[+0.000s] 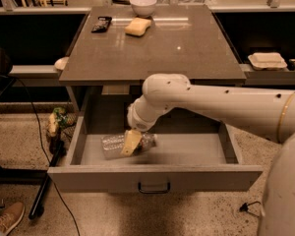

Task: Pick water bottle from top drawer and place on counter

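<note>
Our end effector overlaps the water bottle in the top drawer. Its grip we cannot tell.

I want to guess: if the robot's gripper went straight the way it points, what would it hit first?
Probably the water bottle lying in the drawer; the gripper points down right over it.

Pincer over water bottle in top drawer
</note>
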`<state>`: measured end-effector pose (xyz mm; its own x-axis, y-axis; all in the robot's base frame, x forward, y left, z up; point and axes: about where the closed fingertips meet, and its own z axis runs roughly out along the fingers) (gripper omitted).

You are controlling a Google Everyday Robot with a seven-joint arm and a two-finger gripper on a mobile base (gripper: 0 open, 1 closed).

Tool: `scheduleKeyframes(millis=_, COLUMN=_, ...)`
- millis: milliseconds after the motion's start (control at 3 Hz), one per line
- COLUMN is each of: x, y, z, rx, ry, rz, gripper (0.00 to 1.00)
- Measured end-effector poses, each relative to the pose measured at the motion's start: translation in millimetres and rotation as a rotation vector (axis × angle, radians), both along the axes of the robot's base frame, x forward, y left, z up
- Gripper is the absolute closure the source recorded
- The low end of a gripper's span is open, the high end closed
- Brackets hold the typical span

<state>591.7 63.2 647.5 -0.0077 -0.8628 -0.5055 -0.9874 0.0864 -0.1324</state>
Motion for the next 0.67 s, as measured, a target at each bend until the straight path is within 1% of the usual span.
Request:
scheduleKeyframes(millis=333, x=-1, y=11, z=-26, rx=-0.043, ry=0.002, rz=-0.012, gripper=0.00)
scheduleKeyframes(millis=667, x=-3, y=12, z=-44, rx=-0.069, ry=0.010, rz=-0.026, gripper=0.17)
